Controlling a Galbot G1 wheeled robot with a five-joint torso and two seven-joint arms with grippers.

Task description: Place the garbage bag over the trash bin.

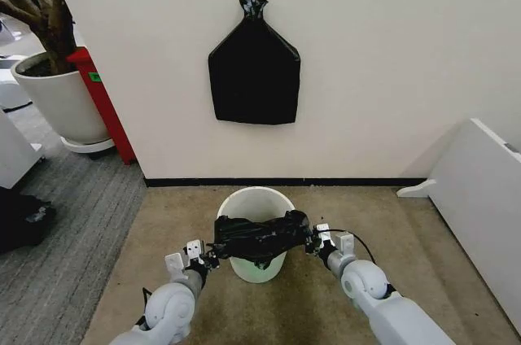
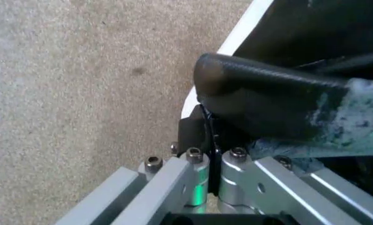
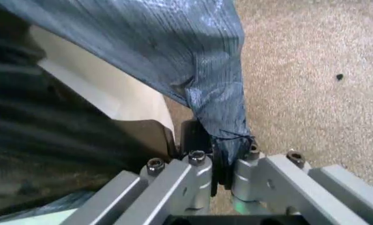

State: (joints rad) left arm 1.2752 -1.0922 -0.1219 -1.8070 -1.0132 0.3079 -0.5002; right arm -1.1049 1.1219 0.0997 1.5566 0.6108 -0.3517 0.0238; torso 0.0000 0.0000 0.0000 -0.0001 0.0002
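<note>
The cream-white trash bin [image 1: 254,198] stands on the tan carpet close to the wall. The glossy black garbage bag [image 1: 260,237] is stretched sideways across the near half of the bin's mouth, part of it sagging inside. My left gripper [image 1: 213,256] is shut on the bag's left end, beside the bin's rim [image 2: 236,33]. My right gripper [image 1: 310,239] is shut on the right end. In the right wrist view the crinkled bag [image 3: 199,61] narrows into the shut right gripper [image 3: 226,157], with the bin's wall [image 3: 105,91] beside it. The left wrist view has the left gripper [image 2: 212,140] pinching black plastic.
A flat black bundle [image 1: 254,68] with a knotted neck hangs on the wall above the bin. A large white plant pot [image 1: 61,105] and a red post [image 1: 104,105] stand at the left. A white panel [image 1: 484,198] lies at the right. Open carpet surrounds the bin.
</note>
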